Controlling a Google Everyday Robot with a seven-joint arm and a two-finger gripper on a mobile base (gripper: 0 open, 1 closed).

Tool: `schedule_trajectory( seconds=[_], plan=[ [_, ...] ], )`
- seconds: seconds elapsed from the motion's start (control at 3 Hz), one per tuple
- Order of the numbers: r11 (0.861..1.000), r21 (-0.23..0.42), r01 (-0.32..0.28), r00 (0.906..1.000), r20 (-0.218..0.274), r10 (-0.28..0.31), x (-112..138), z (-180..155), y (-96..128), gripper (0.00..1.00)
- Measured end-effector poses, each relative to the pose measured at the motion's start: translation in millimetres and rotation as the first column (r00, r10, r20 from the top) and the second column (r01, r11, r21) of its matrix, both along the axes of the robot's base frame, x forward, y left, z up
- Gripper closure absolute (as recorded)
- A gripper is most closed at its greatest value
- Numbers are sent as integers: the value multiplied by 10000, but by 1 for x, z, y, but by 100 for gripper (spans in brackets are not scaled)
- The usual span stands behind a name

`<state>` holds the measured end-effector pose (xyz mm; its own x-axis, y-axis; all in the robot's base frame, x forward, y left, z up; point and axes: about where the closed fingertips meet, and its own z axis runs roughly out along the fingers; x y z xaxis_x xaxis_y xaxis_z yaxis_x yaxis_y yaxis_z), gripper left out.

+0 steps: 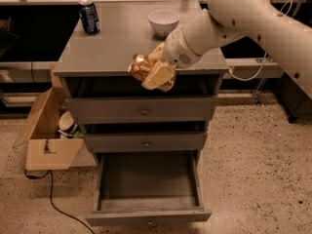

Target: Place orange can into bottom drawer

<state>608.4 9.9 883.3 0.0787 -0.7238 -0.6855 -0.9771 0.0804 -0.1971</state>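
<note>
My gripper (155,73) is shut on the orange can (140,67), a shiny golden-orange crinkled can. It hangs in the air in front of the cabinet's top front edge, above the drawers. The bottom drawer (148,215) is pulled out wide below it, its grey wooden inside bare. The two shallower drawers above it are closed or nearly so. My white arm comes in from the upper right.
A dark blue can (89,16) stands at the cabinet top's back left and a white bowl (163,22) at the back middle. An open cardboard box (45,136) sits on the floor left of the cabinet, with a black cable by it.
</note>
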Motion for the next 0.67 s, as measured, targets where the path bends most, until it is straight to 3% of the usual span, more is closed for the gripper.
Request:
schedule_trajectory(
  seconds=[0.33,0.67],
  plan=[
    [10000,11,-2,10000,17,2,0,1,0,100],
    [9999,-27,133,9992,-365,-134,-6,-16,-1,100]
  ],
)
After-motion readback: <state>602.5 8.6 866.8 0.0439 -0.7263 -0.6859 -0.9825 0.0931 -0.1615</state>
